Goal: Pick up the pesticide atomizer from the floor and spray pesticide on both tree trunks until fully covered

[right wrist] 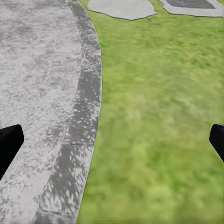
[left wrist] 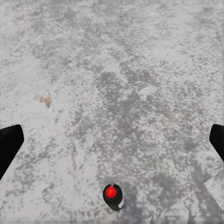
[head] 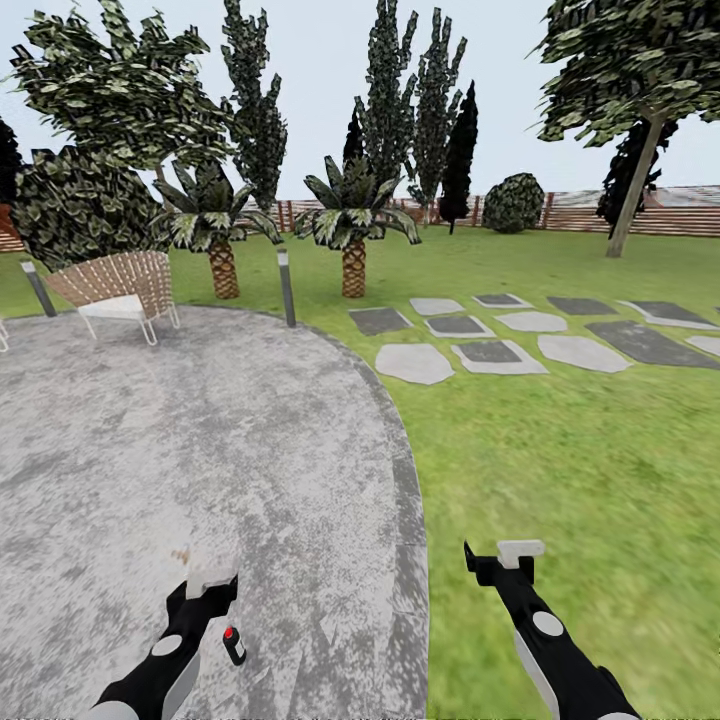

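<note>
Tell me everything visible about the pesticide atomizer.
The pesticide atomizer is a tiny dark bottle with a round red top, seemingly plastic. It stands upright on the grey speckled floor, touching nothing else. In the head view it sits just right of the left pincer, nearer the robot. In the left wrist view it lies between the spread fingers, not gripped.

The atomizer (head: 233, 646) (left wrist: 112, 197), a tiny black bottle with a red top, stood upright on the grey speckled floor (head: 200, 450) (left wrist: 121, 84), inside its curved lawn-side edge.
</note>
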Motion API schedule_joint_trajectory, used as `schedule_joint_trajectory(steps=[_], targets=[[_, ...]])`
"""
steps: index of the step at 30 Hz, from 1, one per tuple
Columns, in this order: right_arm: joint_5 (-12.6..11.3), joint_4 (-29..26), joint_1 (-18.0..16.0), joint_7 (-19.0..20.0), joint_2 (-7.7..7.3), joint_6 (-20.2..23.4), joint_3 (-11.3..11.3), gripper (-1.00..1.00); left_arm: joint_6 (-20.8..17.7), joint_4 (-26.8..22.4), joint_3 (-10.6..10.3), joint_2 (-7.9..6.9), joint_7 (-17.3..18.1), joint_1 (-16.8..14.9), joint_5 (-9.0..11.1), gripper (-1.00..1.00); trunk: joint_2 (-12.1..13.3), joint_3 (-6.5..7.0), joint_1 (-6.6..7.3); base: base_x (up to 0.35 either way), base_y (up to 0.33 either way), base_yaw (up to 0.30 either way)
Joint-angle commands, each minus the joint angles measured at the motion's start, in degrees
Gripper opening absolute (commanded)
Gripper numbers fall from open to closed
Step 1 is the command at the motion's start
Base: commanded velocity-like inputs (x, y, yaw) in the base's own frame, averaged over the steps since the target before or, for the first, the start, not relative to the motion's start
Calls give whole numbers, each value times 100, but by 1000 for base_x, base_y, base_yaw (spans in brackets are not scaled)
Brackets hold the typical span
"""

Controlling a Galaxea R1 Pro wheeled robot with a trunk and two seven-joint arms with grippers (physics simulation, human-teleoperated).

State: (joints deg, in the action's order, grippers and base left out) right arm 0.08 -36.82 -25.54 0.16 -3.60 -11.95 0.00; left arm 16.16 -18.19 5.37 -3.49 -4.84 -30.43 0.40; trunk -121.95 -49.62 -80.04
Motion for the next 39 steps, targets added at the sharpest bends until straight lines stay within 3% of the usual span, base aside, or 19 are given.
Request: schedule_joint_trajectory(steps=[1, 9, 25, 39], targets=[[1, 3, -3, 2, -1, -18, 0, 100, 21, 4, 5, 2, -6, 1, 0, 100, -44, -33, -21, 0, 0, 0], [1, 5, -3, 2, -1, -18, 0, 100, 36, -1, 8, 6, -8, 28, -172, 100, -365, -249, -197, 0, 0, 0], [1, 0, -3, 2, -1, -18, -6, 100, 36, -1, 8, 12, -9, 29, -180, 100, -1006, -683, -549, 0, 0, -8], [-6, 0, -3, 2, -1, -18, -3, 100, 44, -1, 8, 6, -9, 29, -180, 100, -1568, -1062, -856, 0, 0, -113]])
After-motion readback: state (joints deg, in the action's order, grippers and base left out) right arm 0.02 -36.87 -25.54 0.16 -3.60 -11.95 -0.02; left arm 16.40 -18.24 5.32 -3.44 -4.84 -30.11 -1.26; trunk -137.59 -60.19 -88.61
